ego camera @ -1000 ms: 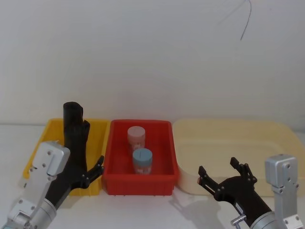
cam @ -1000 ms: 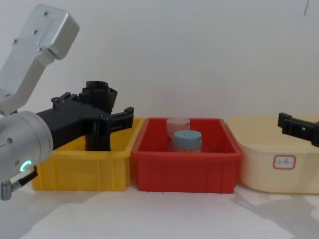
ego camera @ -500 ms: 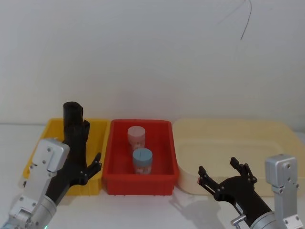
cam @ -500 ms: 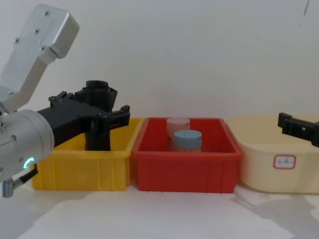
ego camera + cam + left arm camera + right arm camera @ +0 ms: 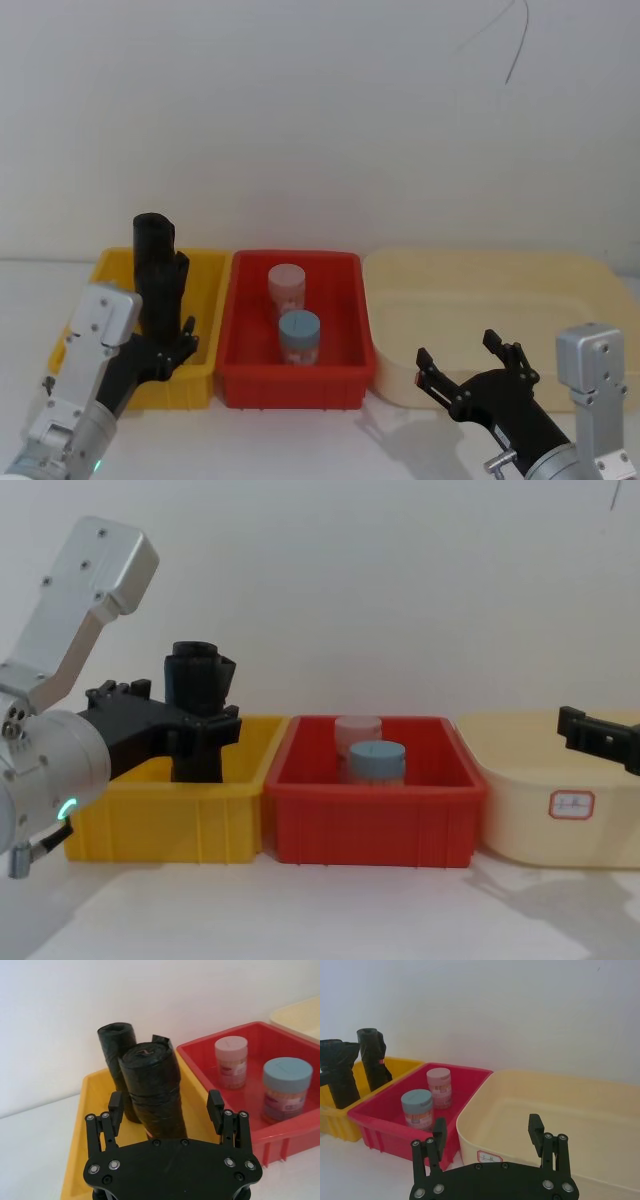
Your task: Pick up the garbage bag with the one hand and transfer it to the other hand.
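White surface, plain white wall behind; three bins in a row, both end effectors open and empty.

Tall matte black garbage-bag roll (image 5: 150, 245) stands upright in the yellow plastic bin (image 5: 108, 266), with a shorter black roll with a side flap (image 5: 152, 1090) just beside it at its 4 o'clock. Left end effector (image 5: 166, 1105), black and two-pronged with a green ring light on its arm, sits at the bin's 6 o'clock edge. Its prongs are spread wide; the shorter roll lines up with the gap, untouched. Red plastic bin (image 5: 290, 385), at 3 o'clock of the yellow one, holds two lidded jars (image 5: 299, 335). Right end effector (image 5: 457, 350) hovers at 6 o'clock of the cream tub (image 5: 480, 290), prongs apart.
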You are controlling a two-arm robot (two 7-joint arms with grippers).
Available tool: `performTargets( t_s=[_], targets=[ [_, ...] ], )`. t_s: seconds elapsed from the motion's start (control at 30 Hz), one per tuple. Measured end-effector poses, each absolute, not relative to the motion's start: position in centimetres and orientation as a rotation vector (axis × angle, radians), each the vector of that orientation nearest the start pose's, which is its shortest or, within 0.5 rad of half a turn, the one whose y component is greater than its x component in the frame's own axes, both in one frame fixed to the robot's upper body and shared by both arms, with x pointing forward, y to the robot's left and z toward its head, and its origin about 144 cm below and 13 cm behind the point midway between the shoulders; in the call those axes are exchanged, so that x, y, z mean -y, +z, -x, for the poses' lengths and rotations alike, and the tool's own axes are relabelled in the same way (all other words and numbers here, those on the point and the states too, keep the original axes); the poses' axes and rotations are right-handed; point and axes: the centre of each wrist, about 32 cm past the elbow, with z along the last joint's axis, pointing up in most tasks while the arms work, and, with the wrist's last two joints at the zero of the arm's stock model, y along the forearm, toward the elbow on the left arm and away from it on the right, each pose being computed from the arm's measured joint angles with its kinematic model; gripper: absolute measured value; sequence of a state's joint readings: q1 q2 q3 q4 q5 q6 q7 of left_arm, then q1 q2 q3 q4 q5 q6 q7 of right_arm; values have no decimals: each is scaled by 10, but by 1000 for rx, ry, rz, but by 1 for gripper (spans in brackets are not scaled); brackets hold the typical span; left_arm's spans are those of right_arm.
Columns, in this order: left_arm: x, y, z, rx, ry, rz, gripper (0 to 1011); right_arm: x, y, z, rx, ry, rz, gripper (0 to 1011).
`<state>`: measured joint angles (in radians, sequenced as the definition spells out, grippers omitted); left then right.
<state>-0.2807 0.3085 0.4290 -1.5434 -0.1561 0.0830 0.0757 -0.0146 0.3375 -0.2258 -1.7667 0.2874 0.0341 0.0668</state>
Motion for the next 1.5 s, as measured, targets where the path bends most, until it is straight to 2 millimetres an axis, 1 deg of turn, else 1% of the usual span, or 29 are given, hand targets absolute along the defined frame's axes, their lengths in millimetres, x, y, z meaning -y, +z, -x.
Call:
performTargets(
  t_s=[0.6, 1.03, 1.17, 1.23, 1.3, 1.37, 1.5],
  targets=[
    [-190, 1200, -527, 204, 1326, -136, 1000, 237, 1189, -443, 75, -1230, -26, 1000],
    [-183, 1200, -544, 169, 1304, -127, 994, 237, 1189, -443, 75, -1230, -26, 1000],
    [-181, 1201, -548, 156, 1292, -117, 926, 237, 1189, -443, 75, -1230, -26, 1000],
    [-180, 1201, -551, 147, 1287, -111, 885, 237, 1189, -443, 75, -1230, -26, 999],
    [-180, 1201, -553, 139, 1283, -105, 818, 237, 1189, -443, 75, -1230, -26, 999],
    [-179, 1201, -554, 134, 1280, -99, 790, 237, 1189, -443, 75, -1230, -26, 1000],
    [-179, 1202, -556, 124, 1278, -86, 657, 237, 1189, -443, 75, -1230, -26, 1000]
  ],
)
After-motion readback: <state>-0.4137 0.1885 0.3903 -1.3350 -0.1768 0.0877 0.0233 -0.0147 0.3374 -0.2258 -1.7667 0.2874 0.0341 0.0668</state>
